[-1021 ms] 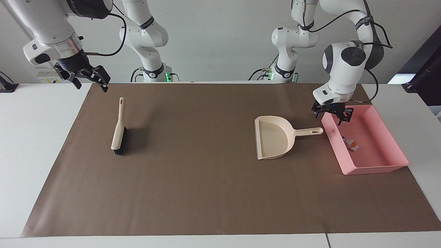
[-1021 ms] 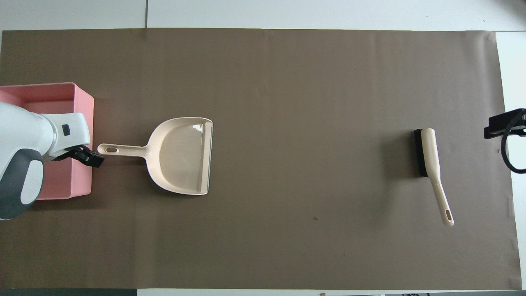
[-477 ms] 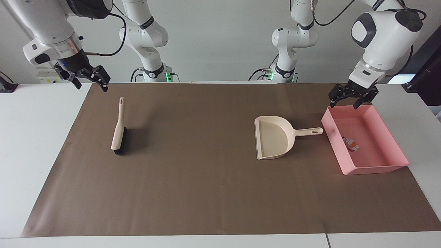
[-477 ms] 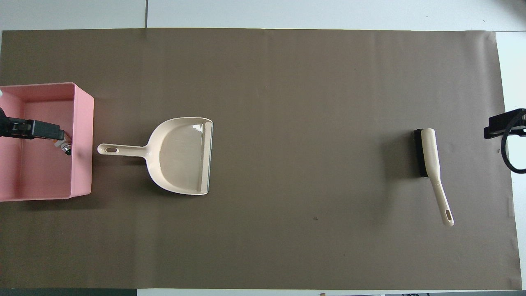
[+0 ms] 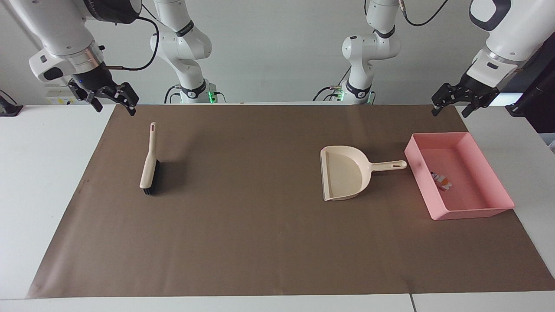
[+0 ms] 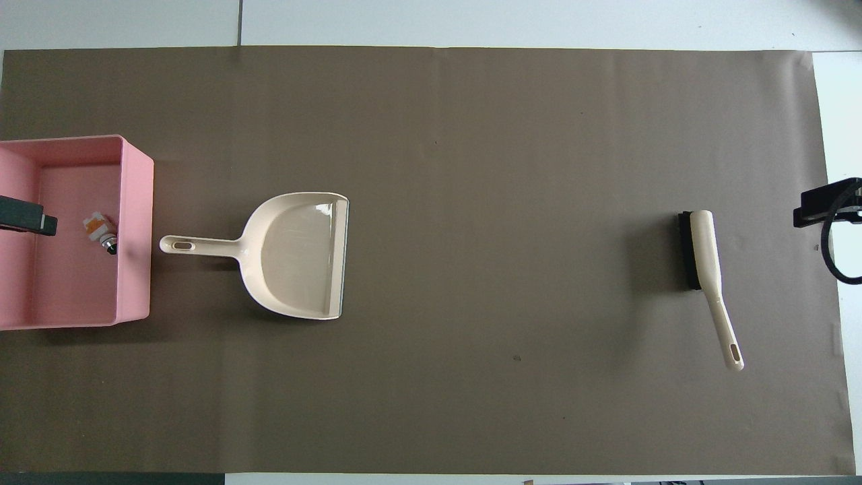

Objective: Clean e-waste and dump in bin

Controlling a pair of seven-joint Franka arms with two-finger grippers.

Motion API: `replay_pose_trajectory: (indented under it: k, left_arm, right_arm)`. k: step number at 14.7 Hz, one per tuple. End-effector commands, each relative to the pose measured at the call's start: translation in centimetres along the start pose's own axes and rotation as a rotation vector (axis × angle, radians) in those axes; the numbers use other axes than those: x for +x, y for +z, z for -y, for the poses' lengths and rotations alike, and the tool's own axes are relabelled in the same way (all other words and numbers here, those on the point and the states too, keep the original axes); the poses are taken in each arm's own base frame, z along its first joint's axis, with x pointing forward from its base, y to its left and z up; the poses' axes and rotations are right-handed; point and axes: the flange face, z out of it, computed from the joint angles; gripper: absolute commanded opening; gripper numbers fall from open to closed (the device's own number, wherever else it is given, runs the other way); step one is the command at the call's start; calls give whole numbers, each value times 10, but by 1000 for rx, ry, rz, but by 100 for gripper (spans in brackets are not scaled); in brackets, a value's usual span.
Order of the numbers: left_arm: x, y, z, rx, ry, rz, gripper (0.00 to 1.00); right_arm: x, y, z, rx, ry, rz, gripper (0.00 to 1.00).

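Two grippers hung raised and empty-handed: our left gripper [image 5: 460,99], fingers spread, above the table edge just past the bin [image 5: 498,177]; our right gripper [image 5: 113,96], fingers spread, above the brush [image 5: 148,164]. Below our left gripper, the e-waste [image 5: 441,180] lay inside the bin. We judged those bits light, brittle, best scooped with the dustpan [image 5: 344,173].
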Motion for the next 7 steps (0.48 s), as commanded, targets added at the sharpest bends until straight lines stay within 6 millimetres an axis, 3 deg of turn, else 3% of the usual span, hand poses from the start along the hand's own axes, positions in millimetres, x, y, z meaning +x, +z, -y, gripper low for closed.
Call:
replay_pose_trajectory:
  k: [1, 7]
  left_arm:
    - [5, 3, -4, -6, -3, 23, 98]
    - [13, 5, -6, 21, -56, 38, 99]
  right_arm:
    - [-3, -1, -3, -1, 16, 7, 100]
    - [-5, -1, 2, 2, 7, 5, 100]
